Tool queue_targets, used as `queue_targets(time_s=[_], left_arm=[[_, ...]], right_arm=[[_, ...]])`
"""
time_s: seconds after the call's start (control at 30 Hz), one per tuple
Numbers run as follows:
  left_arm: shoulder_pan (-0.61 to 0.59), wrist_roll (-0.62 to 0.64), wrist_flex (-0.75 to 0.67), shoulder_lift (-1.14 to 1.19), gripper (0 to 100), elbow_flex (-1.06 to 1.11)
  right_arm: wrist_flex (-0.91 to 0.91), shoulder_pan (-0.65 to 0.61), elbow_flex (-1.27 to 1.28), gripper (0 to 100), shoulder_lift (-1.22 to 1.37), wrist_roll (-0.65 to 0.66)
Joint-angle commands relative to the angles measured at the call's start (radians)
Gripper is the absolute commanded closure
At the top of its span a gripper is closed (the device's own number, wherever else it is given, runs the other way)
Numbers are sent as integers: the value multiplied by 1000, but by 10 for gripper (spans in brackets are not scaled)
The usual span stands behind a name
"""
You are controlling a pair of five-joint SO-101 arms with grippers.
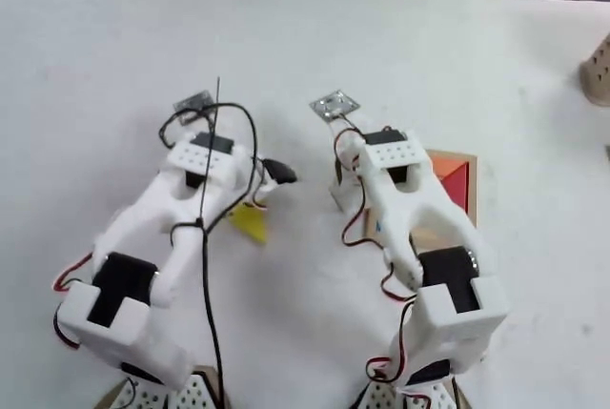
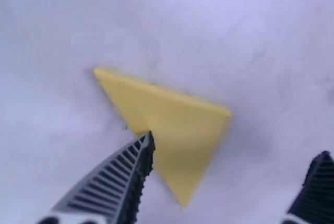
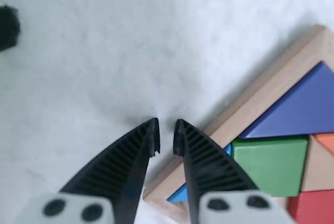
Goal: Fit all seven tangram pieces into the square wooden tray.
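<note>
A yellow triangle piece (image 2: 167,125) lies flat on the white table, and in the high view the yellow triangle (image 1: 251,224) peeks out beside the left arm. My left gripper (image 2: 236,146) stands open over it, one finger touching the triangle's edge and the other well off to its far side. The square wooden tray (image 3: 261,98) holds a dark blue triangle (image 3: 302,109), a green square (image 3: 269,164), a red piece (image 3: 313,208), an orange piece (image 3: 326,141) and a light blue piece (image 3: 182,193). My right gripper (image 3: 166,130) is slightly open with nothing in it, just outside the tray's corner.
The right arm covers most of the tray (image 1: 481,175) in the high view. Two small metal plates (image 1: 195,102) (image 1: 334,106) are mounted on the ends of the arms. A tan perforated object (image 1: 598,71) stands at the far right edge. Cables hang along both arms.
</note>
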Motion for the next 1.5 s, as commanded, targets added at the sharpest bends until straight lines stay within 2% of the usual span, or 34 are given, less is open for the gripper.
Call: queue_targets(time_s=[0.0,0.43,0.63,1.03,1.17,1.47], left_arm=[[-12,-37,46,47,558,-2],[-13,-35,25,56,558,-2],[-67,-41,31,58,558,3],[-62,-60,-2,54,558,-3],[-70,-11,-38,54,559,-3],[-111,-5,-25,58,560,-21]], right_arm=[[-13,-5,-2,936,-35,14],[-13,-5,0,936,-35,14],[-13,-5,2,936,-35,14],[-13,-5,2,936,-35,14],[-13,-5,2,936,-35,14],[-10,-5,2,936,-35,14]])
